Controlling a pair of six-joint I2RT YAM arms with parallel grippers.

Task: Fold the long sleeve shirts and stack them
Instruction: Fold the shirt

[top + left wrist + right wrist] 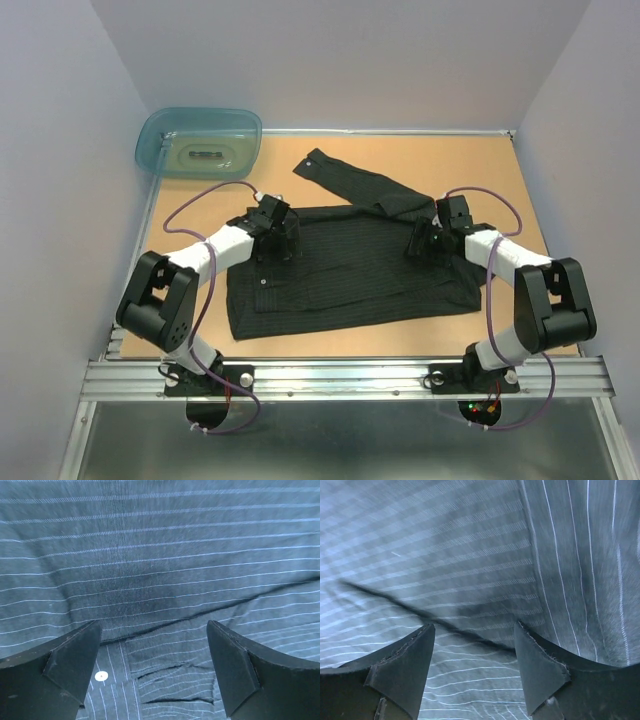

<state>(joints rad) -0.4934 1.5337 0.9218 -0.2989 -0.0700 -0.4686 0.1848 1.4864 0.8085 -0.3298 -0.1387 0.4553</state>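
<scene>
Centrally, the pinstriped shirt (350,280) lay spread on the table (500,180), one sleeve (350,180) angled away. Left gripper (154,670) and right gripper (475,672) hovered with fingers apart; each should pinch the cloth squarely before lifting.

Plain pale walls (350,60) close in the tan tabletop (500,170) behind and on both sides. A metal rail (340,378) lines its near edge.
</scene>
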